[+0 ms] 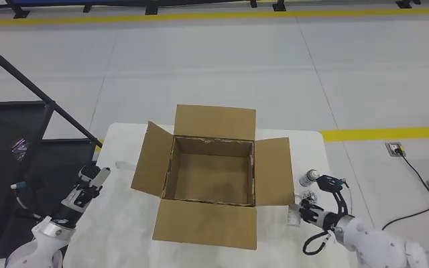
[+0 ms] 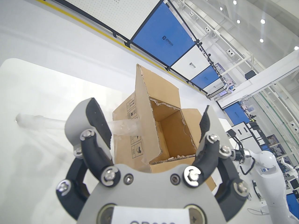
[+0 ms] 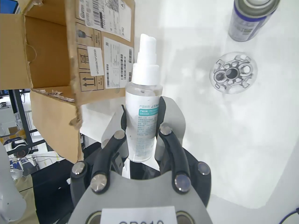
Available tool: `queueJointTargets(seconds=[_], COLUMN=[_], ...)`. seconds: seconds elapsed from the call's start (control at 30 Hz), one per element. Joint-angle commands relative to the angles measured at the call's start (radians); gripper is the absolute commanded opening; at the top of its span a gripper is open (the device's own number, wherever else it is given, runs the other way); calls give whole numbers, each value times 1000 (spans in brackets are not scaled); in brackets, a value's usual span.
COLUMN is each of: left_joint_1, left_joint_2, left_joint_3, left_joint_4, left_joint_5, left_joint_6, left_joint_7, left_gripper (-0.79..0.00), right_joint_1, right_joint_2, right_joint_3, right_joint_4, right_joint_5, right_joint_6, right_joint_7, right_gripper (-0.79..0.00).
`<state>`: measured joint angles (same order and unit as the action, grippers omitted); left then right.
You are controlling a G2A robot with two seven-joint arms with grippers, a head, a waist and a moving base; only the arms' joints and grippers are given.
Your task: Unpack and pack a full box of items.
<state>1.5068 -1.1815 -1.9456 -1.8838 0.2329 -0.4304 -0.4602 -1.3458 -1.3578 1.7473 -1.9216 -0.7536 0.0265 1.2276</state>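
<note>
1. Bottle (image 3: pixel 143 94): clear spray type w/ white pump, on its side. It is clamped at mid-body by the R gripper (image 3: pixel 143 114) at lower right of top view, just beside the box's right flap (image 1: pixel 275 171).
2. Box (image 1: pixel 214 122): centre of table, four flaps out, cardboard floor on show.
3. Step, as judged: bottle transfer btwn box & table; direction can't be told. Advise keeping the grip on the body, lifting the pump clear of the flap edge, and keeping off the can (image 3: pixel 252 12) & disc (image 3: pixel 233 72) near by.
4. L gripper (image 2: pixel 150 115): jaws spread, nothing held, lower left of top view. A clear tube (image 2: pixel 42 122) lies on the table btwn it & the box.
5. Surface: white table (image 1: pixel 127 221), rounded corners.
6. Room: pale floor (image 1: pixel 201 60) w/ yellow lines (image 1: pixel 201 15); black frame (image 1: pixel 40 100) at left; blue & white panels (image 2: pixel 163 38) beyond.
</note>
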Motion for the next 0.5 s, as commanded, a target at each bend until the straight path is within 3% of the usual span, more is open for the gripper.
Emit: queueJointTargets(seconds=[0.0, 0.23, 0.47], left_joint_1=[0, 0, 0], left_joint_2=[0, 0, 0], left_joint_3=[0, 0, 0], left_joint_4=[0, 0, 0], left_joint_5=[0, 0, 0], left_joint_6=[0, 0, 0], left_joint_7=[0, 0, 0], left_gripper=[0, 0, 0], right_joint_1=[41, 130, 173], right_joint_2=[4, 12, 19], right_joint_3=[-16, -108, -153], right_joint_4=[73, 231, 302], right_joint_5=[2, -65, -101], right_joint_6=[-9, 13, 48], right_joint_7=[12, -4, -26], right_gripper=[-785, -785, -785])
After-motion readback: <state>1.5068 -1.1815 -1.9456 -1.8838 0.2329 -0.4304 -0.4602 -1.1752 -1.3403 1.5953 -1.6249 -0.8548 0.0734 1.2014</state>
